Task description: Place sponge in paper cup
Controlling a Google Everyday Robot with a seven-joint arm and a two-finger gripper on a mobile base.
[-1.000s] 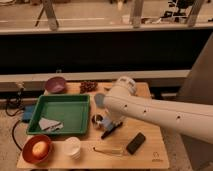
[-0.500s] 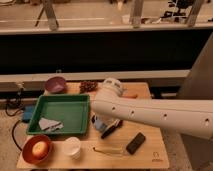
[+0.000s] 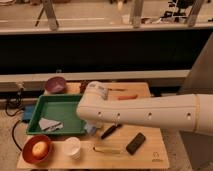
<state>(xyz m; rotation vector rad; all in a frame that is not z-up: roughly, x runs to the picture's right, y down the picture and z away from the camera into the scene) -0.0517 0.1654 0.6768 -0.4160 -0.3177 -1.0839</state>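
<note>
Nearest me, along the front edge of the wooden table (image 3: 150, 155), stand an orange bowl (image 3: 38, 148) with something pale in it, a white paper cup (image 3: 73, 148), a thin yellowish utensil (image 3: 107, 149) and a black rectangular block (image 3: 135, 143). The robot's thick white arm (image 3: 150, 115) sweeps in from the right and covers the middle of the table, and its bulk hides the gripper (image 3: 93, 126), which sits low at the right edge of the green tray (image 3: 60, 107); I cannot tell how it is set. A bit of light blue shows just under the arm at that spot, perhaps the sponge (image 3: 90, 128), but too little is visible to be sure, and it lies just right of and beyond the cup, not in it. A dark marker-like stick (image 3: 110, 131) pokes out from under the arm. Inside the tray lies a crumpled grey cloth (image 3: 49, 124). Farther back are a purple bowl (image 3: 55, 85) and an orange stick-shaped thing (image 3: 127, 97), partly cut off by the arm. Compared with a second ago, the arm has swung leftward and lower, now overlapping the tray's right edge and covering more of the tabletop; the table's things lie as before.
</note>
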